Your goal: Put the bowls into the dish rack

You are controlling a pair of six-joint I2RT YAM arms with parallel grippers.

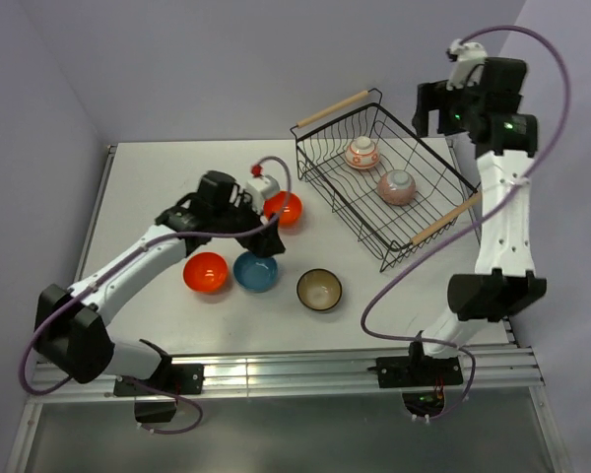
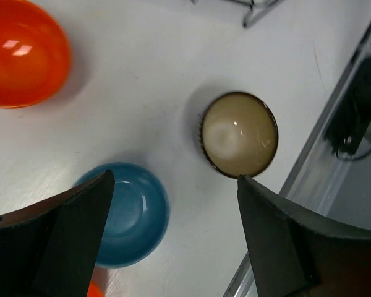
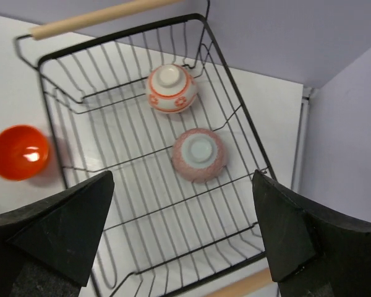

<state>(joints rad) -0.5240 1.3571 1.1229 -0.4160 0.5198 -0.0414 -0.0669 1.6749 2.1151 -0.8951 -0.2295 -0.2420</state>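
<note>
The black wire dish rack (image 1: 337, 197) stands at the back right. Two bowls lie upside down in it: an orange-and-white patterned one (image 1: 362, 153) and a pinkish patterned one with a pale base (image 1: 398, 186). On the table are two orange bowls (image 1: 284, 208) (image 1: 206, 272), a blue bowl (image 1: 255, 271) and a dark brown bowl with a beige inside (image 1: 319, 290). My left gripper (image 1: 267, 235) is open and empty above the table, between the blue bowl (image 2: 127, 213) and the brown bowl (image 2: 239, 134). My right gripper (image 1: 435, 110) is open and empty, high over the rack (image 3: 234, 86).
The rack has two wooden rod handles (image 1: 332, 106), one at each end. The table's near edge has a metal rail (image 1: 295, 370). The table's right edge lies just beyond the rack. A purple wall stands behind the table.
</note>
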